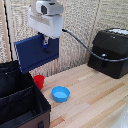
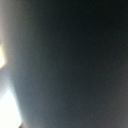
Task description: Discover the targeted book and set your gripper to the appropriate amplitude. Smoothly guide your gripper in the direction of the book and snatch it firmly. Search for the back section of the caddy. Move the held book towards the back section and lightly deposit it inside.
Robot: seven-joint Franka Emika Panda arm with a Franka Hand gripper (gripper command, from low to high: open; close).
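My gripper (image 1: 46, 42) is shut on the dark navy-blue book (image 1: 35, 51) and holds it upright in the air, above and beside the caddy (image 1: 20, 102). The caddy is a black fabric box at the exterior view's lower left, with a divider (image 1: 17, 93) between two compartments. The back section (image 1: 10, 77) lies below the book's lower left corner. In the wrist view the book (image 2: 70, 60) fills almost the whole picture as a dark blurred surface, and the fingers do not show.
A light-blue bowl (image 1: 60, 93) and a small red cup (image 1: 39, 81) stand on the wooden table (image 1: 95, 95) beside the caddy. A black hard-shelled appliance (image 1: 111, 52) stands at the exterior view's right, with the arm's black cable (image 1: 82, 44) passing in front of it.
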